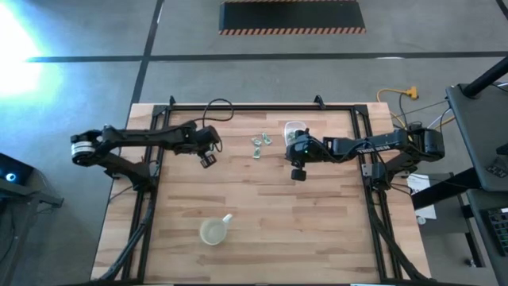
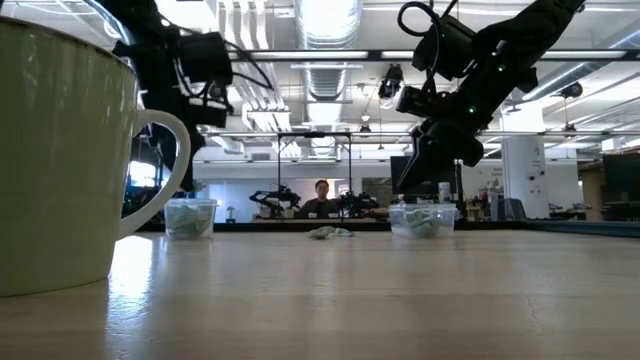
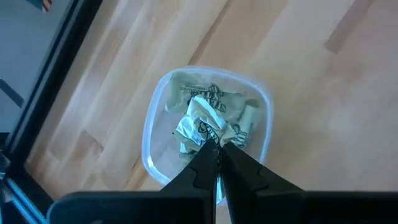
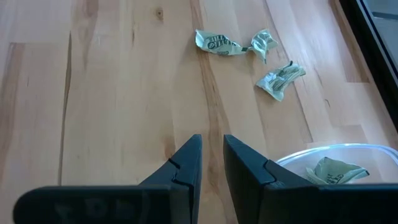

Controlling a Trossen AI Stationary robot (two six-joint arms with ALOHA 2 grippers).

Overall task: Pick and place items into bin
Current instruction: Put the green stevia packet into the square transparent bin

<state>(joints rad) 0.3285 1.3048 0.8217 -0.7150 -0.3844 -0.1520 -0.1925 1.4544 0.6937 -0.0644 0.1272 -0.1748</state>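
One crumpled wrapper (image 3: 200,127) is pinched in the left gripper (image 3: 219,155) above its clear container (image 3: 157,112) near the table's far edge; release should be centred. Right gripper (image 4: 211,155) hangs slightly parted, empty.

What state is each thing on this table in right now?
Left gripper: fingers shut on a pale green wrapper piece, over the left clear container.
Left clear container: holds several pieces.
Right gripper: fingers slightly apart, empty, above bare wood.
Right clear container: holds pieces.
Loose pieces: lying on the table.
Cup: upright, untouched.
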